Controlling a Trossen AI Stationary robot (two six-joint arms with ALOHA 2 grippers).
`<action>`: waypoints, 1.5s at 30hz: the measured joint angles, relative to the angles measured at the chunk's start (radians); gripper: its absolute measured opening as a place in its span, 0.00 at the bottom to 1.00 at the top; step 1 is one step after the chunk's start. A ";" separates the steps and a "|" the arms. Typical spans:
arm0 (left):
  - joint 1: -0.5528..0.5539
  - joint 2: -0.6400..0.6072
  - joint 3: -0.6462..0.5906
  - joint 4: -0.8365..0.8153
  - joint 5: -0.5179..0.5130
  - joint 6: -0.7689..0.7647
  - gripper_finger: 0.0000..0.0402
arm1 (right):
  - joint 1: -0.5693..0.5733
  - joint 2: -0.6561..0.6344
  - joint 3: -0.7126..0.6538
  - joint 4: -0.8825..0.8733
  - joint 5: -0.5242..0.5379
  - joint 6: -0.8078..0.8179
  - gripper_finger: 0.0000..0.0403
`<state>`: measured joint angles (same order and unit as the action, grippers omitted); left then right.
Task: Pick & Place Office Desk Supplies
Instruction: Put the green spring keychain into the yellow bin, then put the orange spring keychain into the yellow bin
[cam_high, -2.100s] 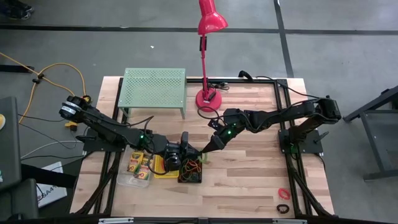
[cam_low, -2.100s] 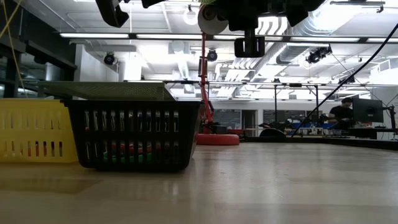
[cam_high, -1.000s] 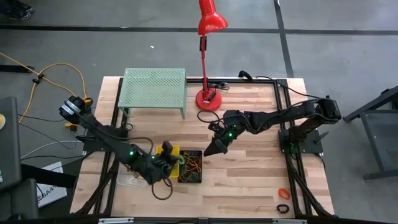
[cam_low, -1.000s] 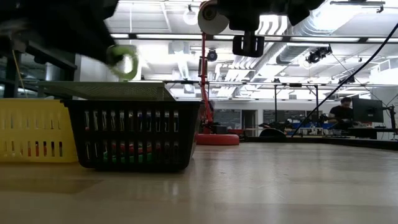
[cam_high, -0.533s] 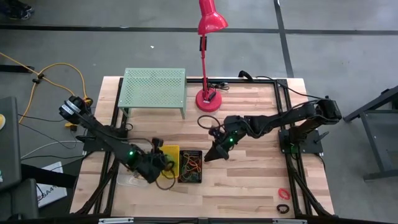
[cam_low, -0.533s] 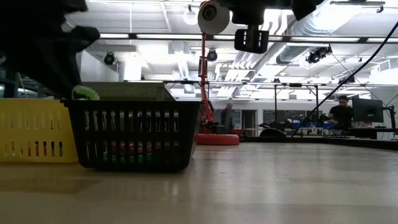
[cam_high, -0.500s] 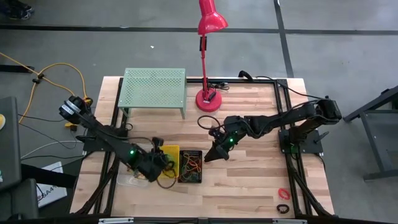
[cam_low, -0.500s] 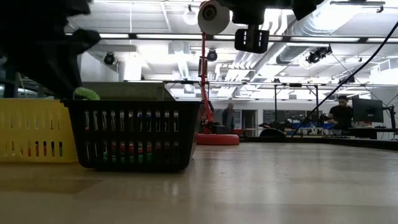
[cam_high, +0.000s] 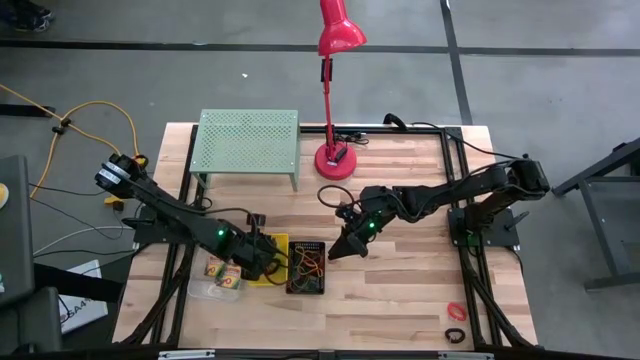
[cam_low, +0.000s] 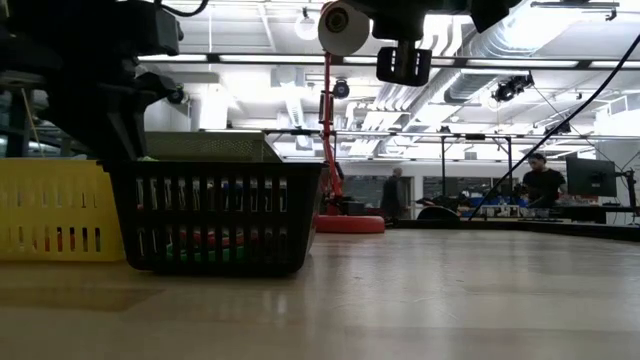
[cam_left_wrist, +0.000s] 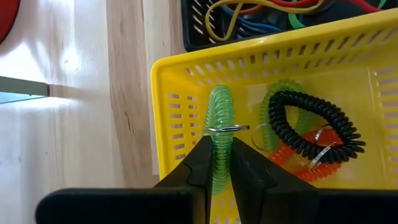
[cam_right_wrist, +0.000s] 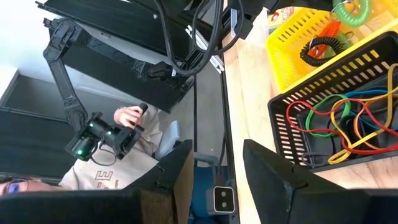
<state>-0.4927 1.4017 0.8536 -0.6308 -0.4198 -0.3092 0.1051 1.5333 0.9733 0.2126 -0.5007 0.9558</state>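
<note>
A green coiled loop (cam_left_wrist: 219, 140) is pinched between the nearly closed fingers of the left gripper (cam_left_wrist: 219, 163), which is held directly over the yellow bin (cam_left_wrist: 166, 93), close to that bin's wall on the green shelf's side. Ahead of the fingertips, inside the yellow bin, a black coil (cam_left_wrist: 317, 127) and an orange coil (cam_left_wrist: 292, 163) are already lying, with another green coil partly hidden under them. The black-mesh bin (cam_high: 306, 267), just beyond the yellow one, is filled with coloured rubber bands (cam_right_wrist: 339, 118).

The right gripper (cam_high: 341, 246) is held with its jaws apart and empty, beside the black-mesh bin.

The loop is gripped near a bin wall, so a release from here could be spoiled: the springy coil might catch on the rim and roll outside. Its metal ring (cam_left_wrist: 227, 128) could also snag on a finger as the jaws part.
</note>
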 joint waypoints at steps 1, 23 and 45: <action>0.000 0.000 0.000 0.000 0.000 0.002 0.08 | 0.000 0.000 0.000 0.000 0.000 -0.007 0.32; 0.000 0.000 0.000 0.004 -0.006 0.019 0.27 | 0.000 0.000 0.000 0.000 0.000 -0.018 0.32; -0.043 0.000 0.023 0.544 0.000 0.496 0.28 | 0.001 0.000 0.000 -0.107 -0.064 -0.045 0.32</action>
<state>-0.5358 1.4017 0.8768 -0.0868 -0.4198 0.1873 0.1059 1.5333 0.9733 0.1056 -0.5645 0.9111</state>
